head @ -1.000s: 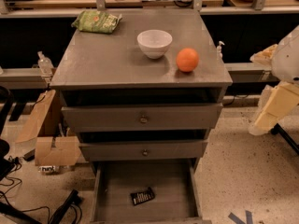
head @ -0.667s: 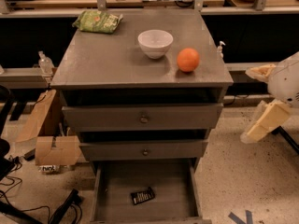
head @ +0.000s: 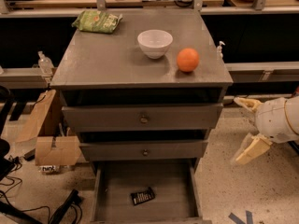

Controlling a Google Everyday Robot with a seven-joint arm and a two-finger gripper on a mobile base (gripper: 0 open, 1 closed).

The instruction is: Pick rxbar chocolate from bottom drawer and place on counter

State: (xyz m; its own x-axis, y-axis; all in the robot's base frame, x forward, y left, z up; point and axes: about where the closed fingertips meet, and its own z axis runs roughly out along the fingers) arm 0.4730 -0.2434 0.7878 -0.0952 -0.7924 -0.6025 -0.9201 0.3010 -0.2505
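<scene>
We see the bottom drawer (head: 168,183) open, chocolate bar (head: 142,196) inside toward its front edge; our gripper (head: 245,127), spread wide, hangs well right of it.

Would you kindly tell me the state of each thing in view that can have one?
bottom drawer, pulled open.
rxbar chocolate, lying flat on its floor, ungrasped.
middle drawer, slightly open.
top drawer, shut.
white bowl, upright on the counter.
orange, resting beside the bowl.
green snack bag, lying flat at the counter's back left.
gripper, fingers open, empty, right of the middle drawer.
</scene>
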